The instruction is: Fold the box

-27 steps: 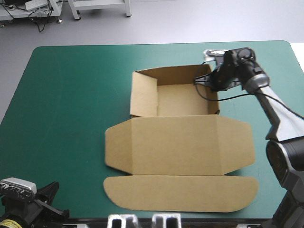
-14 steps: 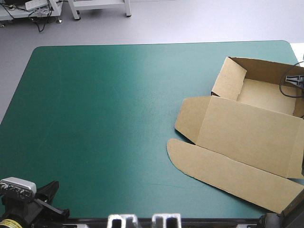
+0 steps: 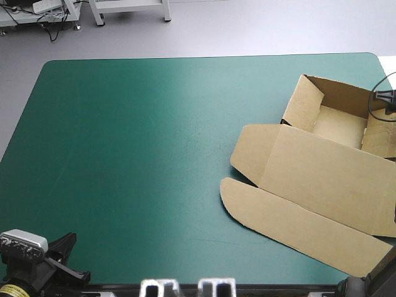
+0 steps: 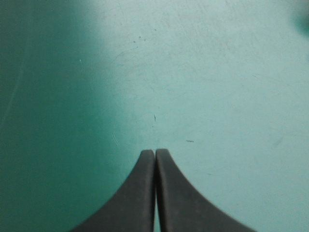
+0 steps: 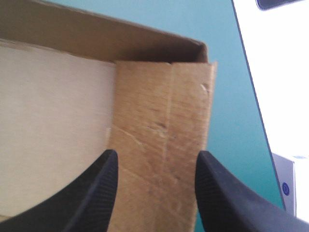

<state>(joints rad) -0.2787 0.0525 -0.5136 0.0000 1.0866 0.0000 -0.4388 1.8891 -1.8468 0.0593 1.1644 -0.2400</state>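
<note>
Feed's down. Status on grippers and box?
Left gripper shut over teal-green cover. Right gripper open astride side wall. Box open tray, lid flat, at cover's right edge. Nothing obstructing.

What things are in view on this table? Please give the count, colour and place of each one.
box: one, brown, at the table's right side, turned at an angle; open tray toward the far right corner, lid flat toward the near edge.
table cover: one, teal-green, under everything.
left claw: one, black, shut, over the cover at the near left corner.
right claw: one, black, open, over a side wall of the box's tray, by the table's right edge.
</note>
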